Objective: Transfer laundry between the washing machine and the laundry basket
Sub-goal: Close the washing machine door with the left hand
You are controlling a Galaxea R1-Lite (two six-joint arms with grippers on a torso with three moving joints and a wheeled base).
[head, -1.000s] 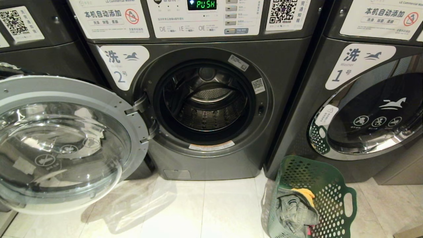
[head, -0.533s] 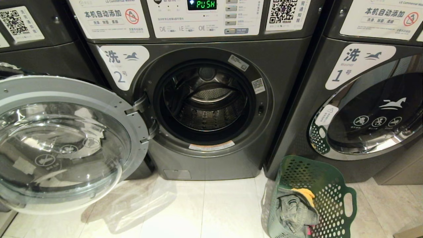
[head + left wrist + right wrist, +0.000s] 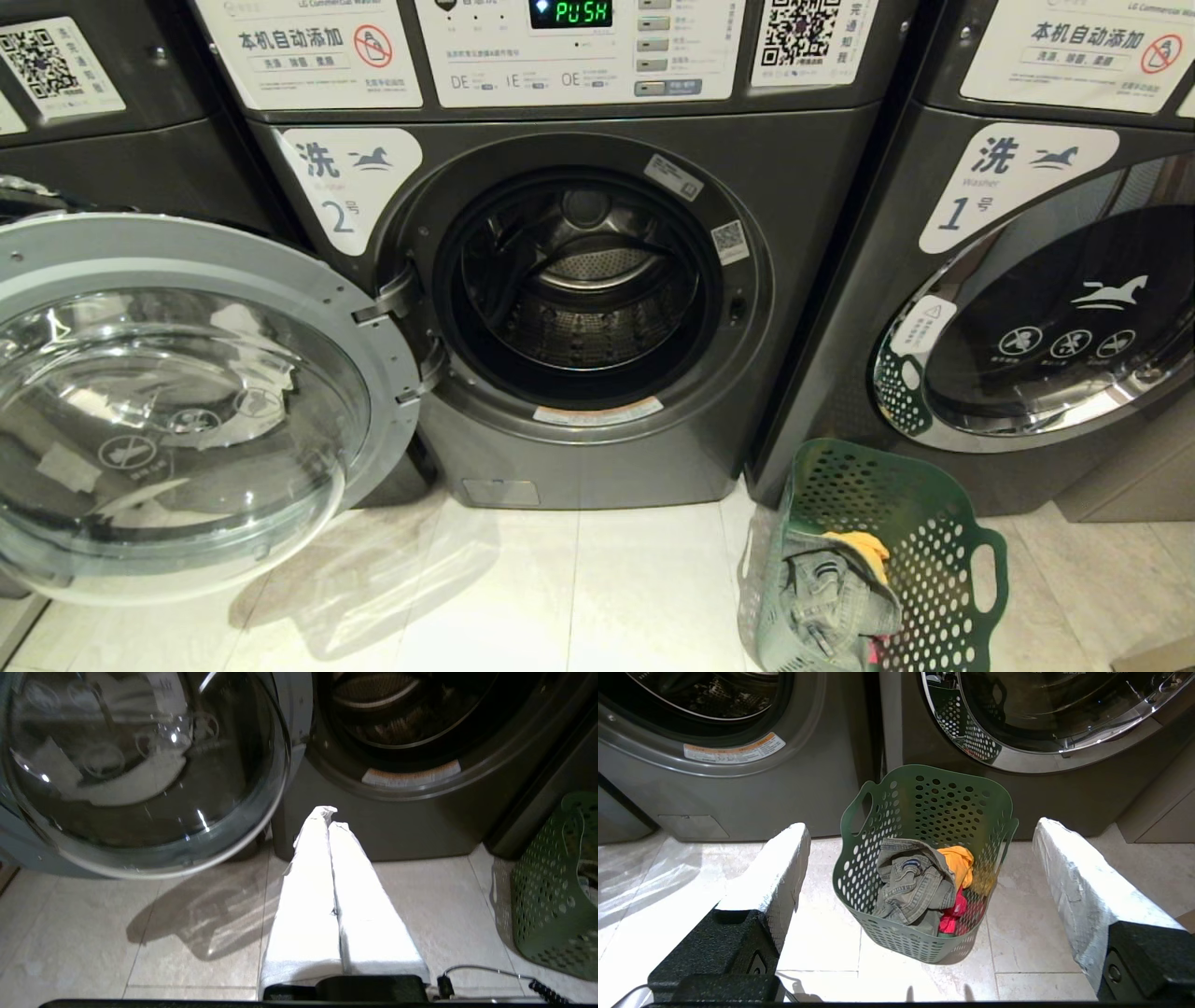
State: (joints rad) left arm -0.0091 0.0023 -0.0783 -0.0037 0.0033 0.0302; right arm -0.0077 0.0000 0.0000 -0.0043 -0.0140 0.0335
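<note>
Head view first: the washing machine (image 3: 597, 308) carries a white label with the character 洗, a horse logo and the numeral 2, its display reads "PUSH" in green, and the panel above shows "LG Commercial Washer", 本机自动添加 and a QR code. Its round glass door (image 3: 177, 401) hangs wide open to the left, and the drum (image 3: 583, 289) shows no garments. To the right stands a like washer (image 3: 1027, 280) labelled 洗 1, door closed. On the tiled floor (image 3: 560, 597) at near right, in front of the gap between the two machines, sits the laundry basket (image 3: 943, 551), with the laundry (image 3: 840, 597) inside: grey-green jeans on top, a yellow-orange piece beside them. Neither arm appears here, and nothing has shifted since the frame a second ago. Left wrist view: the left end effector (image 3: 329, 816) has its white-wrapped fingers pressed together, empty, above the floor in front of the washer's base, with the open door to its left. Right wrist view: the right end effector (image 3: 920, 844) is spread wide, empty, the basket framed between its fingers, a red garment (image 3: 953, 912) visible beneath the jeans.
</note>
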